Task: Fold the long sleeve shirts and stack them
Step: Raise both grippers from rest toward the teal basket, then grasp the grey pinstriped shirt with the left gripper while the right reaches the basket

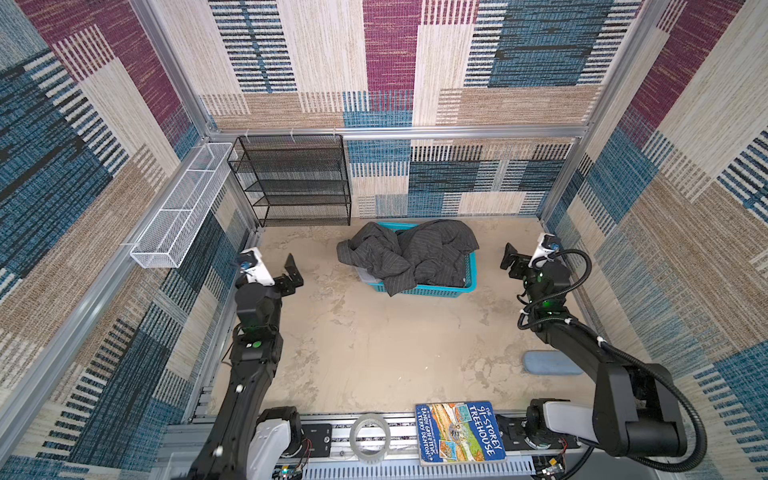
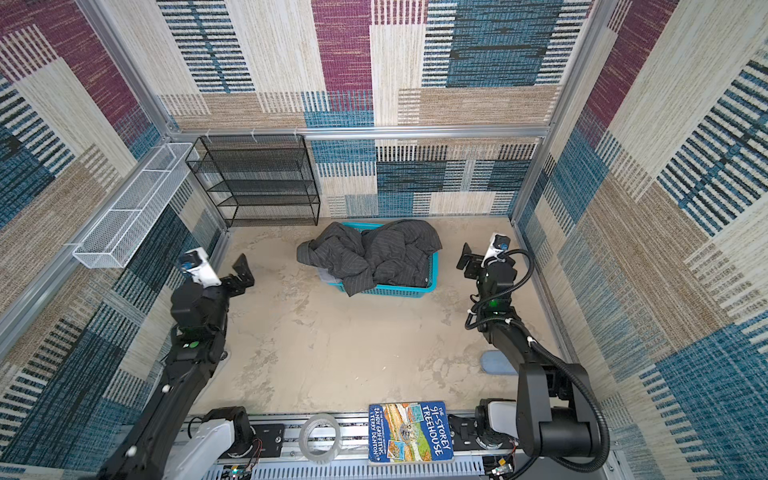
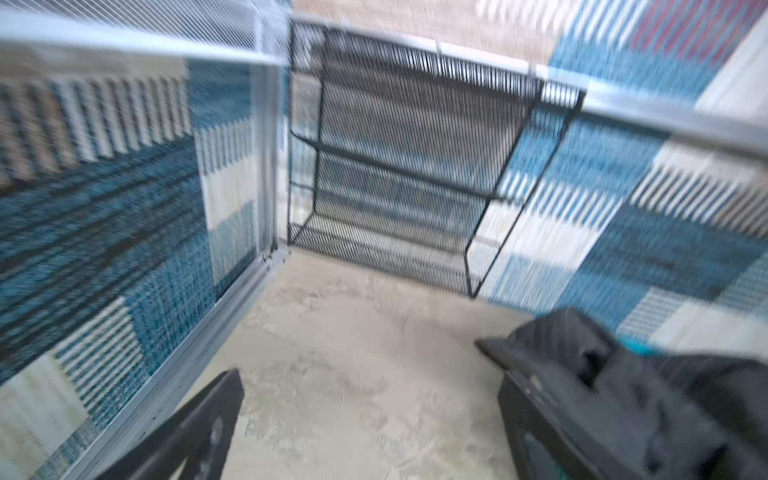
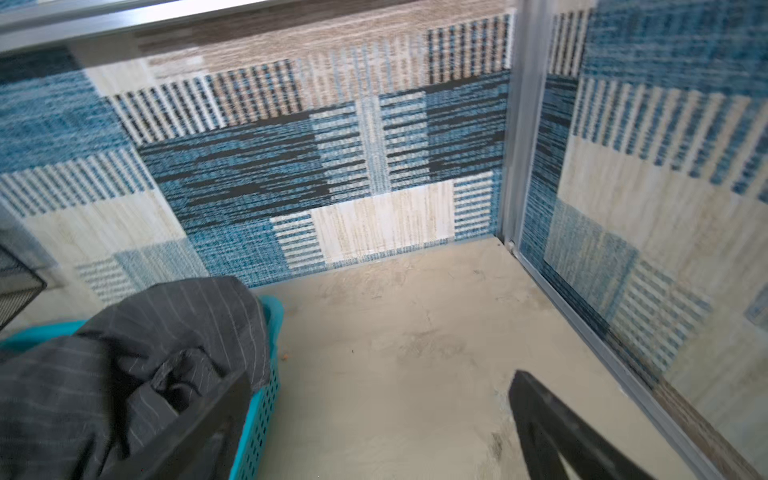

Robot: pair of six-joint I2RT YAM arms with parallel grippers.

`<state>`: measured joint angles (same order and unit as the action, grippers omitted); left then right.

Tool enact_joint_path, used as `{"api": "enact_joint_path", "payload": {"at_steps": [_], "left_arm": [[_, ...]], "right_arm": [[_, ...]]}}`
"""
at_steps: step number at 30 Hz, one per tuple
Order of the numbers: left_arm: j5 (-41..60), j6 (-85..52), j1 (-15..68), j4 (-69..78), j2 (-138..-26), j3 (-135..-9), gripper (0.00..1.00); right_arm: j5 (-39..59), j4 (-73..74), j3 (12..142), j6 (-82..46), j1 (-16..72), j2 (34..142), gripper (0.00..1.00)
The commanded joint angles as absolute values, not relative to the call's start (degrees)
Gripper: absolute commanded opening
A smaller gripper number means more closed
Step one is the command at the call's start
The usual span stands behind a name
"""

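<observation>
You're just starting: left pincer (image 1: 292, 274) and right pincer (image 1: 512, 262) gape empty, so next lift the shirt (image 1: 409, 253) from the far basket (image 1: 436, 291).

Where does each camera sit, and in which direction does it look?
Top views: above the near edge, looking down on the shirt heaped in the basket; left arm, right arm show, left gripper, right gripper open.
Left wrist: on the left arm, facing the black shelf at the back wall; its fingers show.
Right wrist: on the right arm, facing the other back corner; its fingers show.
Shared: both wrist views catch the shirt.
</observation>
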<state>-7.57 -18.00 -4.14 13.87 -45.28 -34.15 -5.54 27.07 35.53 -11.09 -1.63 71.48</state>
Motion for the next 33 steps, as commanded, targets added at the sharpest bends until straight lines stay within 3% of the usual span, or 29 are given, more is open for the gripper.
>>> {"api": "enact_joint_path", "payload": {"at_steps": [1, 6, 12, 18, 23, 33], "left_arm": [[-2.4, -37.4, -6.0, -0.9, -40.4, -34.0, 0.99], [7.9, -36.8, -5.0, -20.1, -53.2, -51.1, 0.99], [9.8, -36.8, 3.6, -32.8, -64.9, -63.9, 0.99], [13.3, -36.7, 8.1, -37.6, -72.5, -71.7, 0.99], [17.3, -41.3, 8.2, -35.6, -78.6, -74.3, 1.0], [22.9, -51.8, 9.3, -21.3, -86.8, -71.9, 0.71]], "right_arm": [[-1.1, 8.5, 39.5, -20.7, -1.6, 69.6, 1.0], [6.6, 2.1, 43.9, -24.9, -1.6, 71.0, 1.0], [16.1, -2.0, 48.0, -23.7, -1.5, 75.7, 1.0], [19.7, -3.7, 48.5, -21.7, -1.5, 77.4, 0.81], [21.1, -3.9, 47.8, -20.3, -1.4, 77.4, 0.77], [21.5, -3.9, 47.6, -19.2, -1.4, 77.5, 0.75]]}}
